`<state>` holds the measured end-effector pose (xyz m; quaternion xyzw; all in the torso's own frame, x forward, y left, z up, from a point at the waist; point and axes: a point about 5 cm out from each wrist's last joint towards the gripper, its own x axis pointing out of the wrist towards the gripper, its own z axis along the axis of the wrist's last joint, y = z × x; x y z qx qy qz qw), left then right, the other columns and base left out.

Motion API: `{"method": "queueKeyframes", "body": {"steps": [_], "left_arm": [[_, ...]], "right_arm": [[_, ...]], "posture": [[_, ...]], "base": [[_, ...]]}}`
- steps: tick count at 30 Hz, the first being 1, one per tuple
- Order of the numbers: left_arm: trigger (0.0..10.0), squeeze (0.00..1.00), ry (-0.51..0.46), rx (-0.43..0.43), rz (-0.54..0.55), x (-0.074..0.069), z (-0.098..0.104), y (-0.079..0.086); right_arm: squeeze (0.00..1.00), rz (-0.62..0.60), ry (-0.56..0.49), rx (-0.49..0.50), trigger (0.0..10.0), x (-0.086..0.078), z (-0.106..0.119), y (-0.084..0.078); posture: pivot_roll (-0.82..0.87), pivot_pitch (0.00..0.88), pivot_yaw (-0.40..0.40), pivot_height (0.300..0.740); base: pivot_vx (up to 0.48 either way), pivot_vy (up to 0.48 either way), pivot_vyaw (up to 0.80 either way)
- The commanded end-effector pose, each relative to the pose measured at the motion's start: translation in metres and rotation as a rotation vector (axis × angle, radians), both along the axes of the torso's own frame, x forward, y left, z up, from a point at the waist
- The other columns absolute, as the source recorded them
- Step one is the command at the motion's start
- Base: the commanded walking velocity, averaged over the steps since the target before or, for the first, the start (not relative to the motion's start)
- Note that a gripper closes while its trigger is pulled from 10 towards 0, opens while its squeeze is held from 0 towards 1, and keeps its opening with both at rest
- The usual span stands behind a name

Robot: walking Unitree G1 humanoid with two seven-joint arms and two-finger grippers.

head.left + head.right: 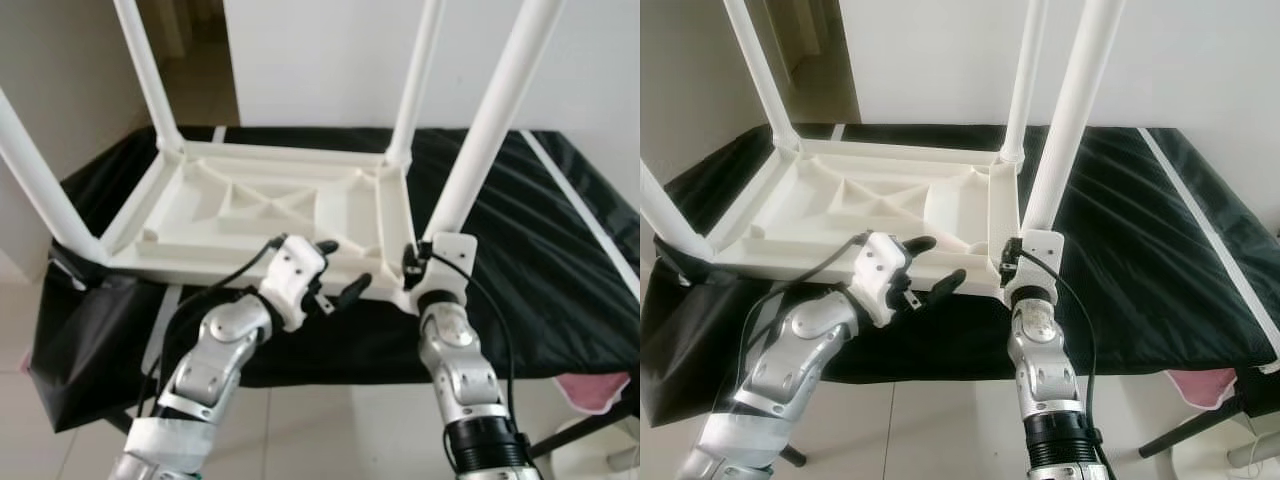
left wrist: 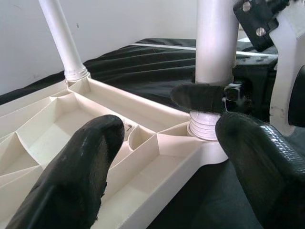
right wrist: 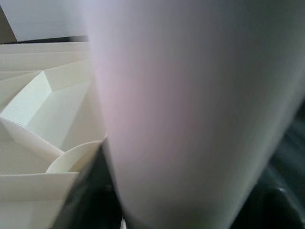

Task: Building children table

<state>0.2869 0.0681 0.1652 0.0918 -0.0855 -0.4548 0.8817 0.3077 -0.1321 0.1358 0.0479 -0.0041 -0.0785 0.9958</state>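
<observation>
A white plastic children's table (image 1: 250, 205) lies upside down on a black cloth, its legs pointing up. My left gripper (image 1: 344, 266) is open at the table's near edge, its fingers (image 2: 71, 176) spread over the ribbed underside with nothing between them. My right gripper (image 1: 415, 265) sits at the base of the near right leg (image 1: 490, 130), where the leg enters its socket. One of its black fingers (image 2: 198, 97) wraps across the leg, which stands very close and blurred in the right wrist view (image 3: 190, 109).
The black cloth (image 1: 540, 230) covers a low platform that extends to my right of the table. A white wall stands behind, with a doorway at the far left. Pale floor tiles (image 1: 330, 430) lie below my arms, and a pink object (image 1: 600, 390) sits at the lower right.
</observation>
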Motion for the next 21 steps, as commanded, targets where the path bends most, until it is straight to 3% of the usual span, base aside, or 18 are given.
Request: {"method": "queueKeyframes", "body": {"steps": [1, 9, 12, 15, 18, 19, 21], "left_arm": [[10.0, 0.00, 0.008, 0.004, -0.018, 0.000, 0.000, -0.001], [10.0, 0.00, 0.011, 0.004, -0.017, 0.000, 0.000, 0.000], [10.0, 0.00, 0.011, 0.002, -0.016, 0.000, 0.000, 0.000], [10.0, 0.00, 0.016, 0.003, -0.018, 0.000, 0.000, 0.000], [10.0, 0.00, 0.021, 0.009, -0.022, 0.000, -0.002, 0.000], [10.0, 0.00, 0.023, 0.029, -0.042, -0.002, -0.004, -0.001], [10.0, 0.00, 0.022, 0.037, -0.051, -0.003, -0.004, -0.002]], "right_arm": [[1.00, 0.009, 0.034, 0.017, 10.0, -0.003, -0.008, -0.001], [1.00, 0.123, -0.030, -0.009, 10.0, -0.006, 0.000, -0.001], [1.00, 0.166, -0.046, -0.030, 10.0, -0.008, 0.000, -0.009], [1.00, 0.270, -0.047, -0.083, 10.0, -0.009, -0.003, -0.027], [1.00, 0.307, -0.041, -0.106, 10.0, -0.009, -0.004, -0.031], [0.00, 0.406, -0.040, -0.147, 10.0, -0.003, -0.003, -0.038], [0.00, 0.441, -0.040, -0.156, 10.0, -0.002, -0.002, -0.039]], "posture": [[-0.01, 0.002, -0.007, 0.740], [0.00, 0.004, -0.010, 0.740], [0.00, 0.004, -0.011, 0.740], [-0.01, 0.006, -0.008, 0.740], [-0.01, 0.006, -0.005, 0.740], [-0.01, 0.005, 0.003, 0.740], [-0.01, 0.005, 0.003, 0.740]], "base": [[0.000, 0.000, 0.00], [0.000, 0.000, 0.00], [0.000, 0.000, 0.00], [0.000, 0.000, 0.00], [0.000, 0.000, 0.00], [0.000, 0.000, 0.00], [0.000, 0.000, 0.00]]}}
